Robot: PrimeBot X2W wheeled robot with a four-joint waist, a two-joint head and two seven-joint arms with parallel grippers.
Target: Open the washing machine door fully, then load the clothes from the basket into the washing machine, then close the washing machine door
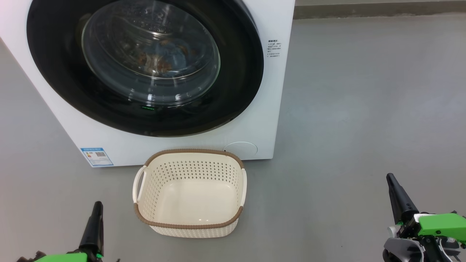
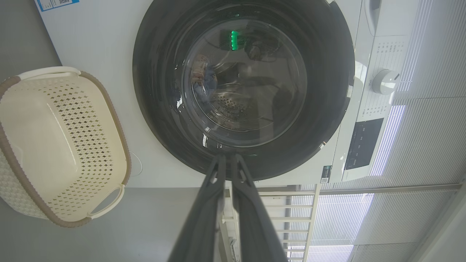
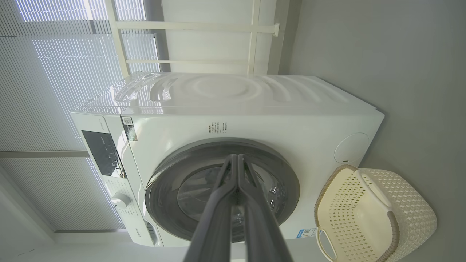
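Observation:
The white washing machine [image 1: 255, 127] stands ahead with its round black door [image 1: 54, 72] closed flat against the front. Through the glass window I see blue clothes [image 1: 164, 54] with brown prints lying in the drum. The cream basket [image 1: 189, 222] with a brown rim sits on the floor in front of the machine and holds nothing. My left gripper [image 1: 97, 205] is shut at the lower left, short of the basket. At the lower right, my right gripper [image 1: 390, 178] is shut and well clear of the machine. Both wrist views look at the door [image 2: 156, 109] [image 3: 164, 182] past closed fingers.
Grey floor [image 1: 364, 109] stretches to the right of the machine. A round service cap [image 1: 240, 148] sits low on the machine's front, just behind the basket. The control panel with a knob [image 2: 384, 82] and window blinds [image 3: 54, 54] lie beyond.

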